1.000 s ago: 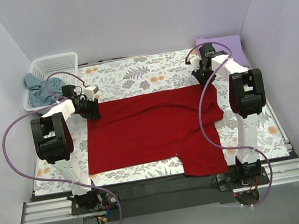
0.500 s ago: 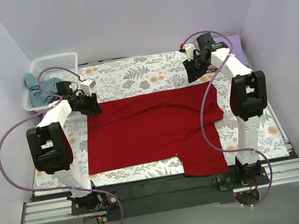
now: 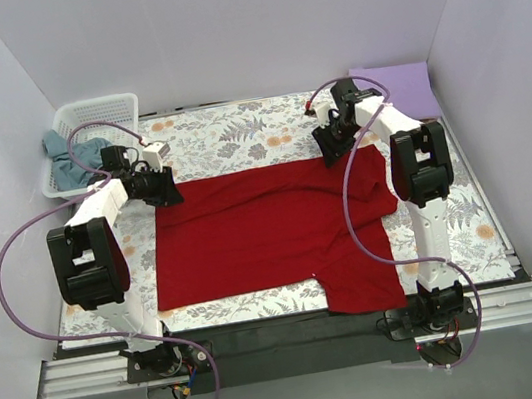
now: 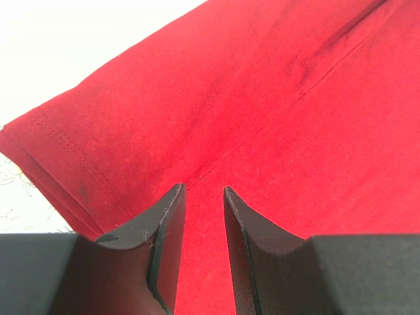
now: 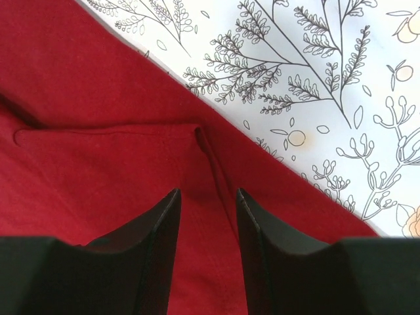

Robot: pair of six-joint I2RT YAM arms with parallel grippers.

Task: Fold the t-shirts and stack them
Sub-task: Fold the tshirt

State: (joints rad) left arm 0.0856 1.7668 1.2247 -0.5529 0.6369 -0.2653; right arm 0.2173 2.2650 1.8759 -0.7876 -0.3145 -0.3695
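Note:
The deep red t-shirt (image 3: 271, 229) lies spread flat across the middle of the floral table cloth, one sleeve reaching the near edge. My left gripper (image 3: 165, 189) is just over its far-left corner, jaws a little apart, with red cloth (image 4: 262, 98) showing between them and nothing held (image 4: 203, 193). My right gripper (image 3: 328, 145) hangs over the shirt's far edge, jaws apart and empty (image 5: 207, 195), above a folded seam (image 5: 203, 141). The pale lavender shirt (image 3: 395, 86) lies folded at the far right. The blue-grey shirt (image 3: 65, 160) hangs out of the basket.
The white lattice basket (image 3: 100, 112) stands at the far left corner. Purple cables loop off both arms. The floral table cloth (image 3: 235, 128) shows bare behind the red shirt and along its left and right sides. Walls close in on three sides.
My right gripper has moved left along the shirt's far edge. My left gripper shifted slightly back and left early on, then stayed. The red shirt lies as before.

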